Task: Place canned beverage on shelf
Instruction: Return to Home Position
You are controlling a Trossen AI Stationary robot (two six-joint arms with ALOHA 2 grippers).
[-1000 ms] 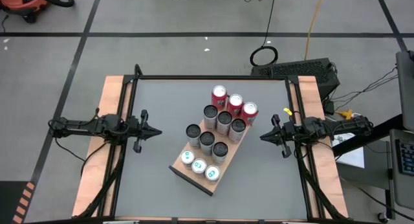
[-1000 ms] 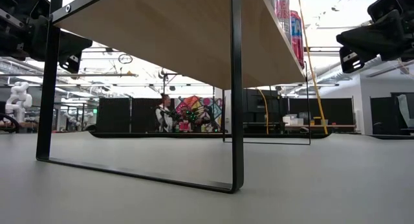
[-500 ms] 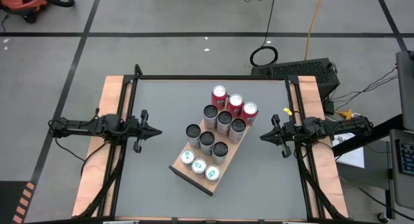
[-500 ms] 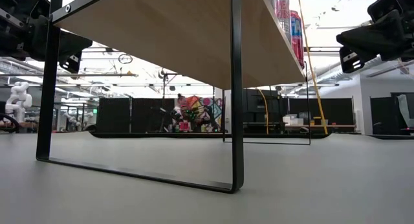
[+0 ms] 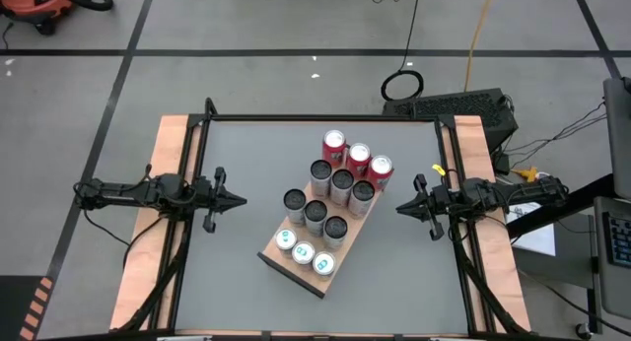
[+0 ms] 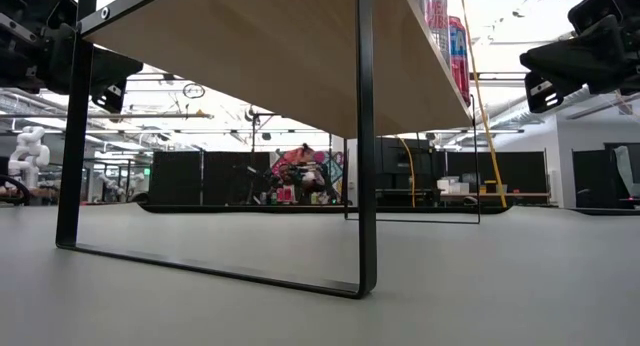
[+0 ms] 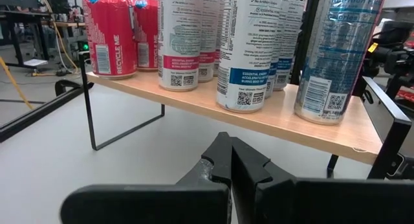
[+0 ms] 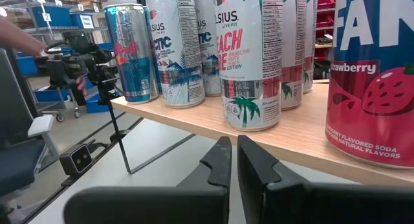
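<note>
Okay, all the cans (image 5: 315, 212) stand upright on the shelf (image 5: 308, 280), four rows of three: red cans (image 5: 358, 155) at the far end, blue-topped cans (image 5: 304, 252) at the near end, grey-topped cans (image 5: 342, 180) between. No can sits on the worktop (image 5: 246, 154).

Judging by looks, they are thin smooth metal: rigid if full, slick, easily dented, and the tall slim ones tippy. The best hold is mid-body across the width, though neighbours stand nearly touching.

The shelf is a wooden board on thin black legs (image 6: 367, 136), set diagonally mid-worktop. At the left edge the left end effector (image 5: 237, 199) is clenched and empty, well apart from the shelf. At the right edge the right end effector (image 5: 402, 209) is likewise pinched together on nothing, near the red end.

The worktop is grey and matte, with wooden side rails (image 5: 173, 144). Beyond it are grey floor (image 5: 246, 75), cables (image 5: 402, 85) and an orange machine (image 5: 39, 4).
</note>
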